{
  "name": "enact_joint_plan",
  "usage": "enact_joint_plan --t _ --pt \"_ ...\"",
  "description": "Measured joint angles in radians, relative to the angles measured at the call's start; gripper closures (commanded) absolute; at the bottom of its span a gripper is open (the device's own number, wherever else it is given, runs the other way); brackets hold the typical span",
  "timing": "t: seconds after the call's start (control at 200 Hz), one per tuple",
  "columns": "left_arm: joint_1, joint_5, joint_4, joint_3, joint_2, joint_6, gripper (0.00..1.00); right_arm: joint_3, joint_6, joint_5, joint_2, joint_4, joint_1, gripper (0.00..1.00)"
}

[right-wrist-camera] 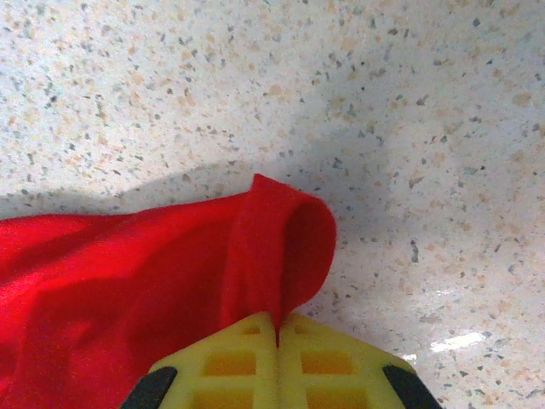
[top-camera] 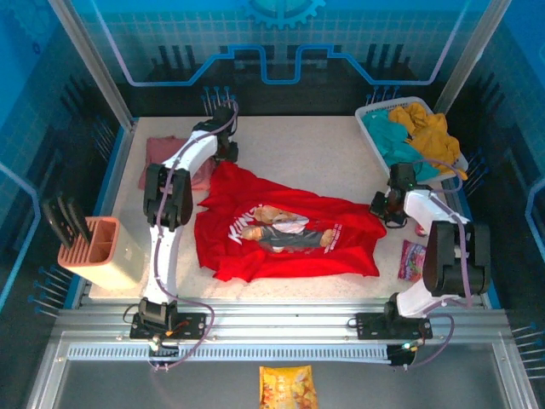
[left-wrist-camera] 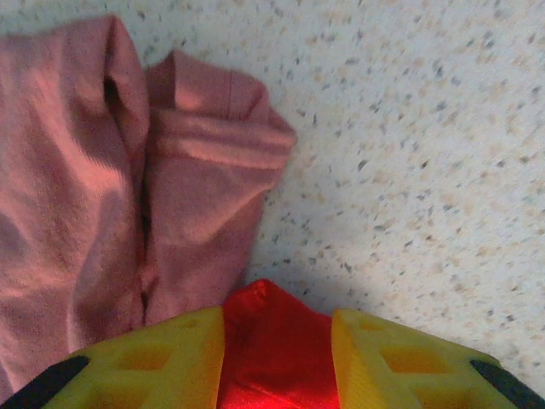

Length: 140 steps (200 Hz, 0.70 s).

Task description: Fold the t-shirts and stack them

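My left gripper [left-wrist-camera: 277, 328] is at a middling width, neither wide nor closed. Between its yellow fingers [left-wrist-camera: 170, 358] a bunched ridge of the red shirt [top-camera: 285, 234] fills the gap from one inner face to the other, but they are not closed on that thick fold. The peak of the fold stands up beyond the fingertips, above the speckled table [left-wrist-camera: 426, 128]. Just left of it lies the pink shirt [left-wrist-camera: 102, 196], rumpled, one folded edge reaching close to the red. I cannot tell whether the two cloths touch.

My right gripper [right-wrist-camera: 278, 328] is closed tight. Its two fingers [right-wrist-camera: 226, 366] meet with no gap that I can see, and a thin edge of the red shirt is pinched in the seam between them. From there the cloth curls into a small rounded loop just past the tips and runs off to the left in a broad sheet, casting a shadow on the table behind it.

From above, the red shirt lies spread in the middle of the table, print side up and wrinkled, with the bear and the white letters showing. My left gripper is at its far left corner, next to the pink shirt, which sits at the table's far left. My right gripper has the right-hand edge, near the basket [top-camera: 366, 119] at the far right.
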Motion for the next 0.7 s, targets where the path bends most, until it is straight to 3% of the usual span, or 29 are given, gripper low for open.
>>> enact_joint_plan --t 0.215,0.34,0.625,0.7 --pt "0.0 -0.002 -0.019 0.0 0.002 -0.004 0.64 0.001 -0.003 0.0 -0.002 0.001 0.0 1.0" --pt "0.0 -0.002 -0.021 0.0 0.002 -0.009 0.81 0.001 -0.003 -0.003 -0.002 0.002 0.0 1.0" --pt "0.0 -0.003 -0.004 -0.016 -0.003 -0.037 1.0 0.001 -0.007 -0.004 -0.034 0.001 0.0 1.0" --pt "0.0 -0.011 0.007 -0.042 -0.015 -0.042 1.0 0.001 -0.011 -0.004 -0.047 0.001 0.0 1.0"
